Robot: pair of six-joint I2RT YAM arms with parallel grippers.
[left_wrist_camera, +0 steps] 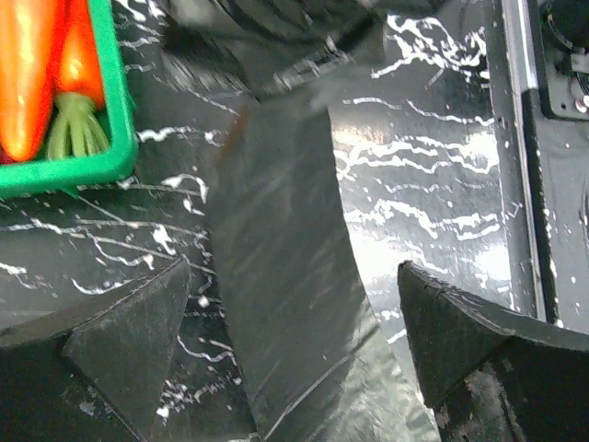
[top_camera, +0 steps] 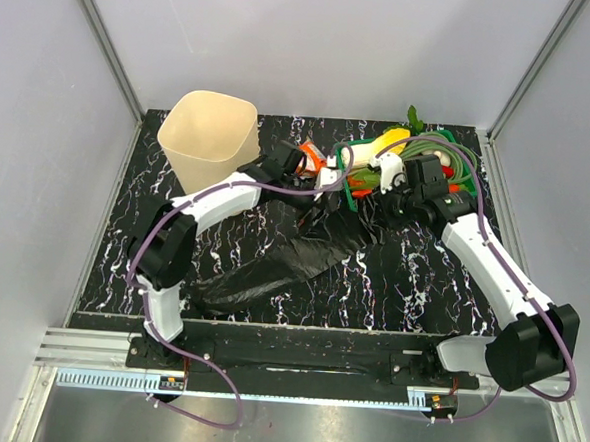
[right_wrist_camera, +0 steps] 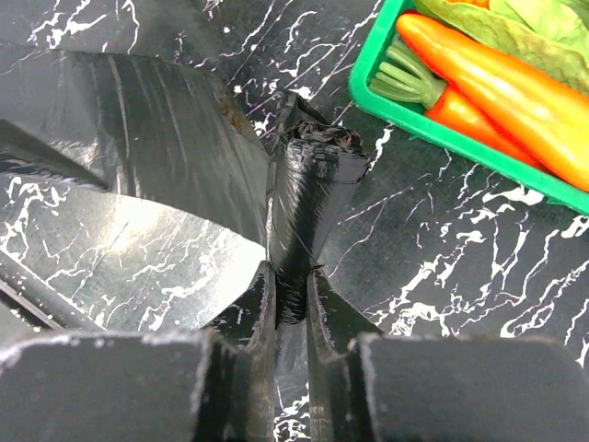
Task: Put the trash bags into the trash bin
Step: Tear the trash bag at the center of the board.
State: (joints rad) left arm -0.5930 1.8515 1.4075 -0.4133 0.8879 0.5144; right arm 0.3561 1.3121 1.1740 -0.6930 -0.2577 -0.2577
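A large floppy black trash bag point(top_camera: 298, 249) lies spread across the middle of the black marbled table. The cream trash bin point(top_camera: 208, 136) stands upright at the back left, apart from the bag. My right gripper point(right_wrist_camera: 292, 293) is shut on a bunched, twisted part of the bag point(right_wrist_camera: 308, 189), close to the green tray; it also shows in the top view point(top_camera: 374, 206). My left gripper point(left_wrist_camera: 290, 345) is open, with its fingers point(left_wrist_camera: 129, 341) on either side of a taut sheet of the bag point(left_wrist_camera: 281, 276). In the top view it point(top_camera: 317, 185) hovers over the bag's far edge.
A green vegetable tray point(top_camera: 362, 192) with carrots and greens sits at the back right; its corner shows in the left wrist view point(left_wrist_camera: 69, 175) and its rim in the right wrist view point(right_wrist_camera: 433, 133). An orange wrapper point(top_camera: 309, 160) lies beside the left wrist. Grey walls enclose the table.
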